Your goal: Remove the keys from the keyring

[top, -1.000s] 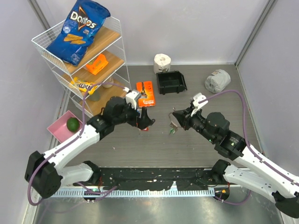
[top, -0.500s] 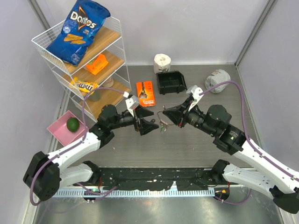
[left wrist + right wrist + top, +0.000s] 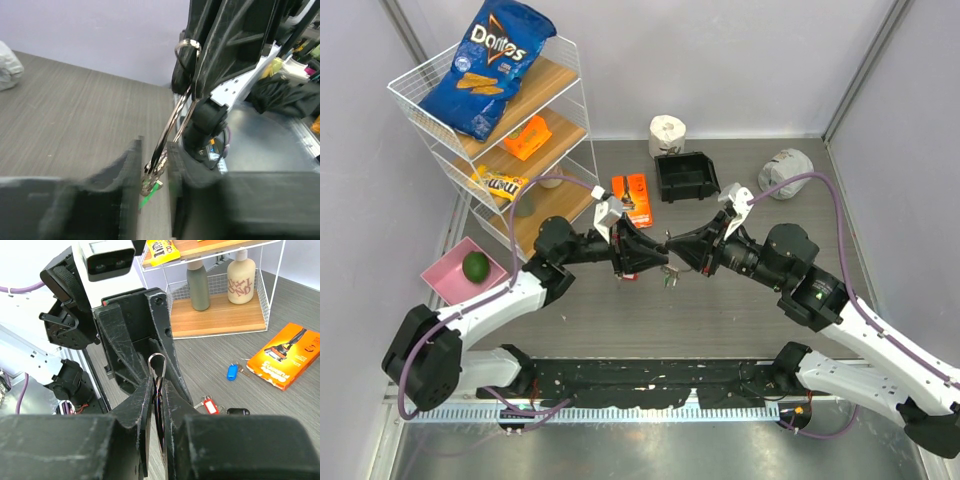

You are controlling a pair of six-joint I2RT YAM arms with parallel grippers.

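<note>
The keyring (image 3: 665, 260) hangs in the air between both grippers. My right gripper (image 3: 161, 390) is shut on the thin silver keyring (image 3: 159, 360), whose loop sticks out past the fingertips. My left gripper (image 3: 152, 172) faces it, its jaws drawn in close on a silver key with a green tag (image 3: 150, 196) at the ring's (image 3: 175, 105) lower end. In the top view the left gripper (image 3: 648, 256) and right gripper (image 3: 682, 250) nearly meet tip to tip. Loose keys lie on the table: blue-tagged (image 3: 231, 371), red-tagged (image 3: 209, 405) and black-headed (image 3: 237, 411).
An orange packet (image 3: 632, 200) lies just behind the grippers. A black bin (image 3: 687, 176), a paper roll (image 3: 667, 132) and a grey crumpled cloth (image 3: 785, 172) sit at the back. A wire shelf (image 3: 570, 75) stands at the left, and a pink tray (image 3: 442, 283) with a green fruit sits below it.
My left gripper moved right to the keyring and its jaws went from wide open to closed in on the green-tagged key. The right gripper carried the ring leftward, then held still.
</note>
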